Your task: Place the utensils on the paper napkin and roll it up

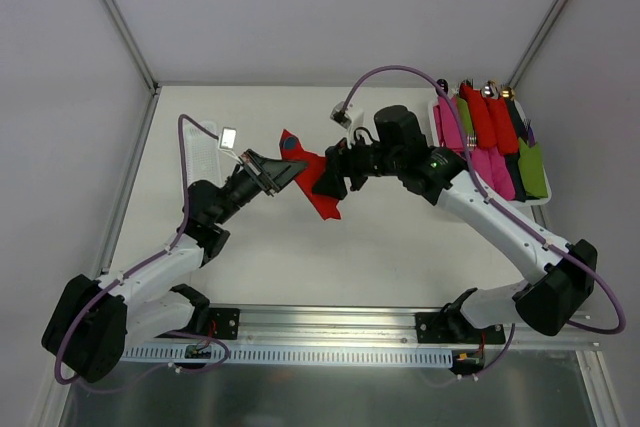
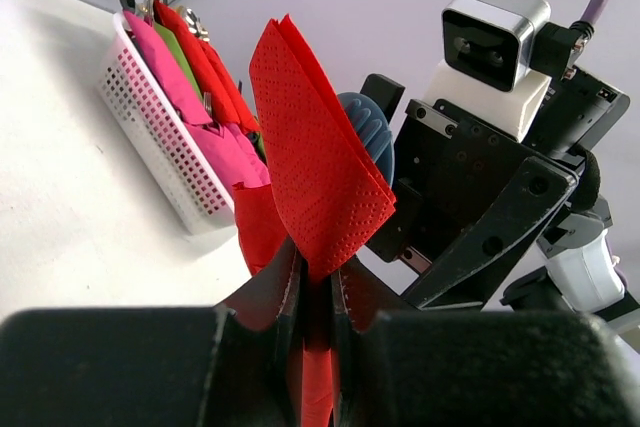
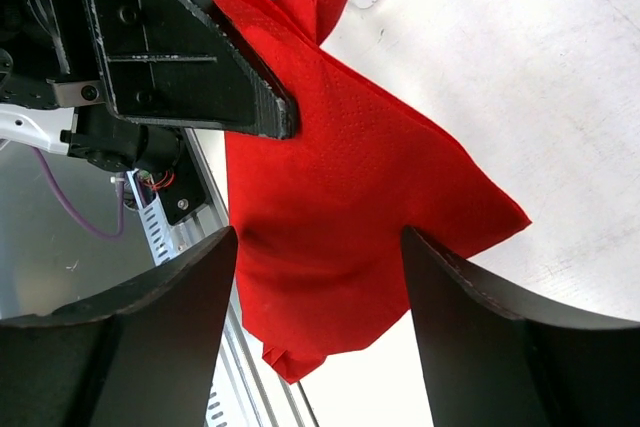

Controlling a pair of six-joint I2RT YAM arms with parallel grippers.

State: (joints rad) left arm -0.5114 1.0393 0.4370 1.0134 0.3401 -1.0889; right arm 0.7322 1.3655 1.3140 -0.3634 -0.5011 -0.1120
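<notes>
**Napkin lay-down: two-gripper transfer**

**Condition.** The left gripper (image 2: 318, 287) has its jaws closed tight on the middle of the paper napkin (image 1: 322, 197). The napkin is held upright and folded, well to the left of the white basket (image 2: 160, 157). A blue rounded thing (image 2: 368, 137) sits behind the fold; these views do not show what it is. The right gripper (image 3: 318, 287) has its jaws wide apart, one finger on each side of the napkin's hanging flap, and it holds nothing.

**Procedure.** The paper probably has to be wrapped tighter around the blue thing next.
1. Centre the right jaws on a free corner before closing.
2. Draw the corner around slowly, because thin paper is likely to tear.
3. Lower the napkin level.

**Clearance.** Bare table (image 1: 400, 247) lies to the left of the basket and nearer than it, and looks ample for a rolled napkin. The grippers are close together, so separate them away from the basket and keep the right arm off its rim.
</notes>
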